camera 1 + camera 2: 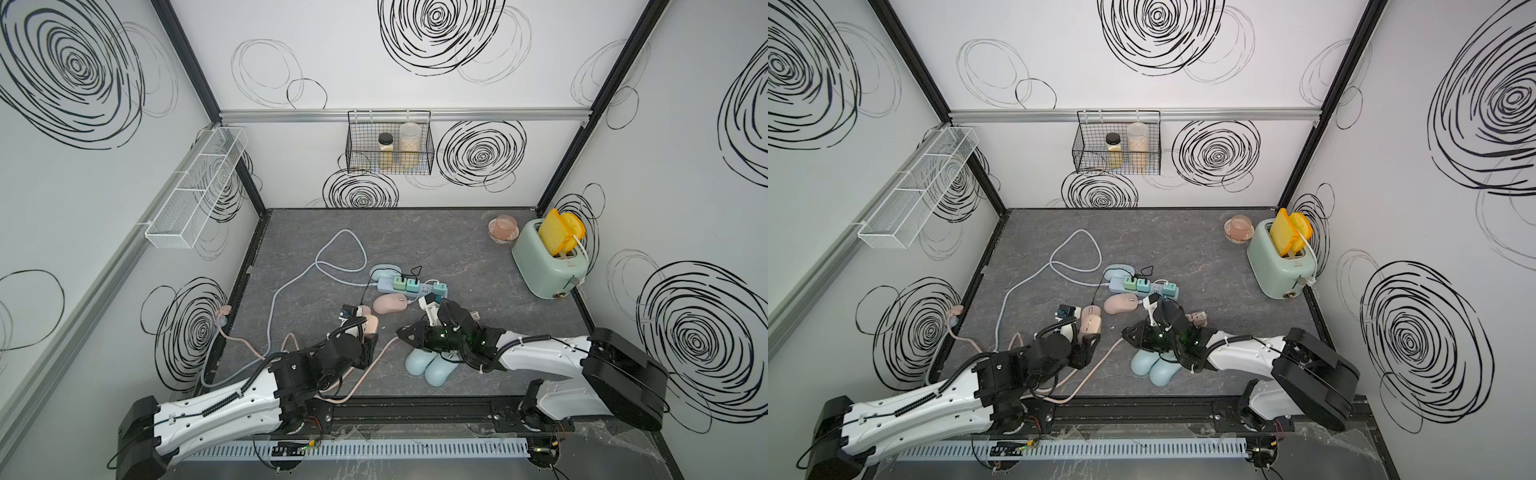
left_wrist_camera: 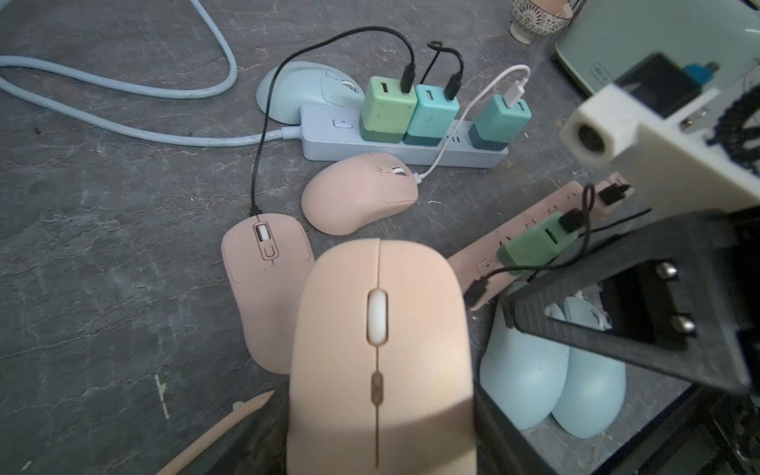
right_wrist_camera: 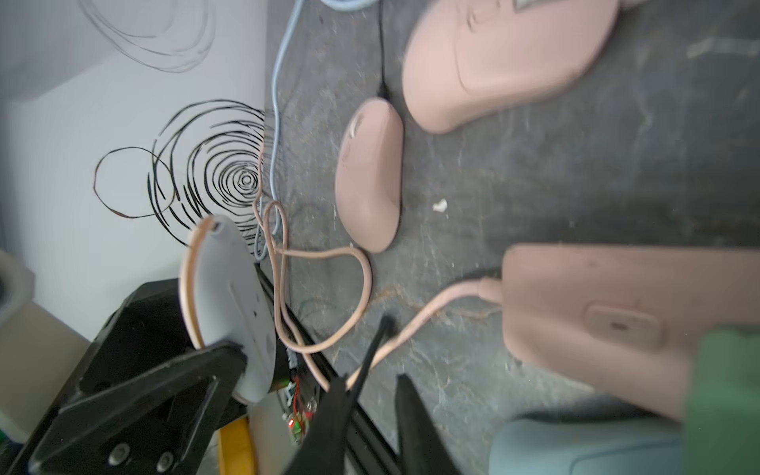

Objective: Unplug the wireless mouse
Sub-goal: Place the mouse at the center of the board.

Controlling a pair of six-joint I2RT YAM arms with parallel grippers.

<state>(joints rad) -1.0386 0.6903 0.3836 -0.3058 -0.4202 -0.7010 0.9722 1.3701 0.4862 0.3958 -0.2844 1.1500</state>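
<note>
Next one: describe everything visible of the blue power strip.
The blue power strip is a long pale-blue bar of matte-looking plastic, flat on the grey table. Its thick blue cord leaves one end, by a button, and loops away. Three cube chargers stand plugged in: green charger, teal charger, dark-teal charger. Two carry black cables; the third's white cable runs to a pink mouse. A blue mouse lies close beyond it.
</note>
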